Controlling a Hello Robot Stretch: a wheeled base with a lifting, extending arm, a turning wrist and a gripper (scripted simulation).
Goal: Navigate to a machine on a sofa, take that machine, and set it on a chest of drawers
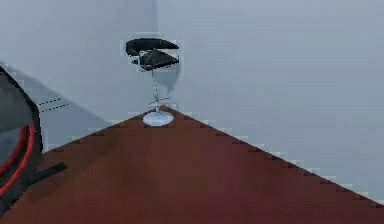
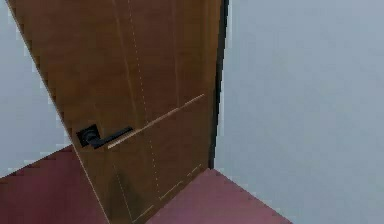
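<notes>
1 black-seated bar stool [image 1: 153,58] stands at 12 o'clock in the corner where 2 pale grey walls [image 1: 285,70] meet, its slim metal pole rising from a round white base [image 1: 158,118] on the reddish-brown floor [image 1: 200,180]. At 8 o'clock, a dark rounded object with red stripes [image 1: 14,140] crosses the picture's edge.

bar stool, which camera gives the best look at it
The forward view. There the bar stool stands whole in the room's corner, with a black seat and back on a thin pole and a round white base on the dark red floor. The arm side view faces a wooden door with a dark handle.
</notes>
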